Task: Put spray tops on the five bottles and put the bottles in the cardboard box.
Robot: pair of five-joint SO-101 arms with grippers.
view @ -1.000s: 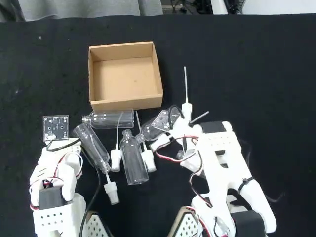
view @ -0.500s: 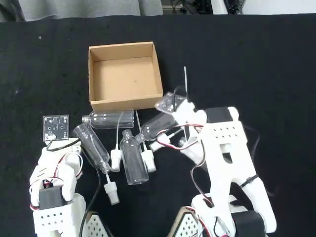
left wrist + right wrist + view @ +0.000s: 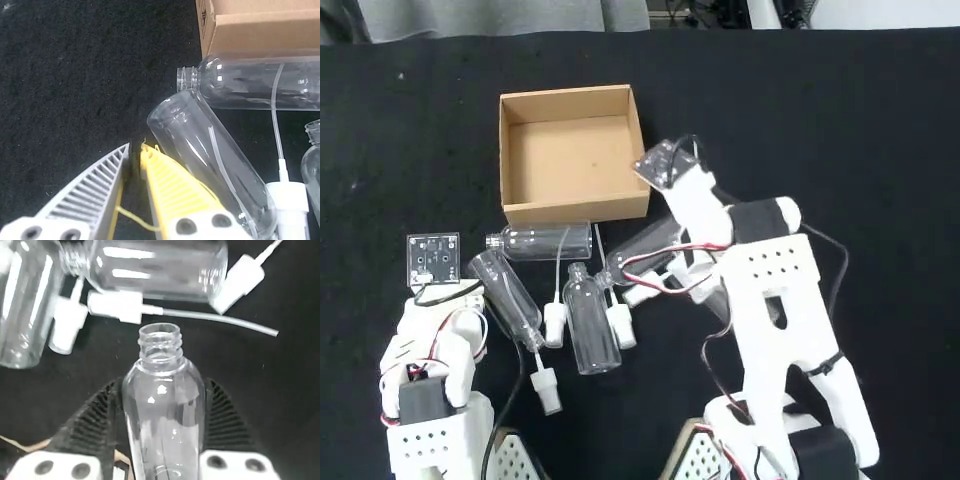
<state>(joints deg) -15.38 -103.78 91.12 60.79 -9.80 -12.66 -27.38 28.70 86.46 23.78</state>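
1. Showing a clear body and a bare threaded neck, the held bottle [image 3: 162, 410] carries no top, and its neck points away from the wrist.
2. The right gripper [image 3: 162, 386] clamps this bottle around its body, one black finger on each side.
3. The right arm [image 3: 770, 290] stretches forward from the table's near edge. Its wrist is by the near right corner of the open cardboard box [image 3: 570, 212], with the bottle slanted beneath, just in front of the box.
4. A loose spray top [image 3: 117, 306] lies on the black table [image 3: 880, 150] just beyond the neck.
5. The left gripper [image 3: 134, 149] sits low at the near left, fingers drawn almost together on nothing, beside a slanted bottle [image 3: 210, 150] lying flat.
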